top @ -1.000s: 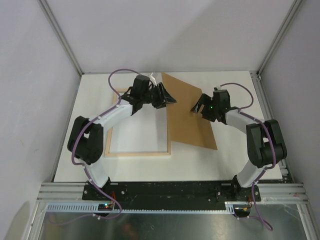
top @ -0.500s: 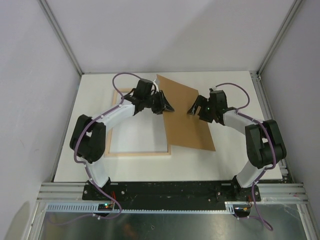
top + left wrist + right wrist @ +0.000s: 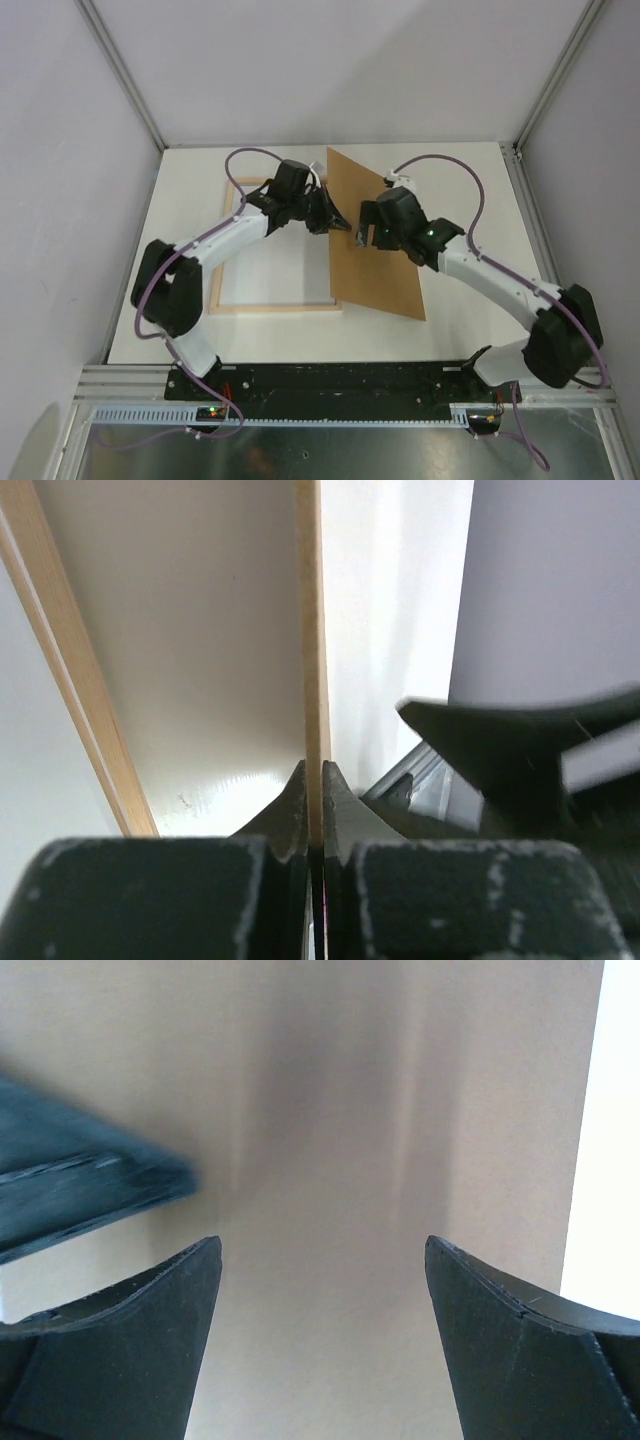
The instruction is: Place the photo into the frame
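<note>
Gripping: left fingers (image 3: pixel 331 216) clamped on the left edge of the plain brown rectangular backing board (image 3: pixel 385 272).
Right fingers (image 3: pixel 359 238): spread apart, just above that board's face.
Thin pale-wood rectangular frame (image 3: pixel 275 304): flat on the table (image 3: pixel 190 172), left of both pairs of fingers.

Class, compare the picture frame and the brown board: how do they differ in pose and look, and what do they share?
The frame lies flat on the table; the board is tilted. The frame is a pale wood border round a white middle; the board is one solid brown sheet. Nothing grips the frame; the left gripper is shut on the board's edge. Both are thin rectangles.
</note>
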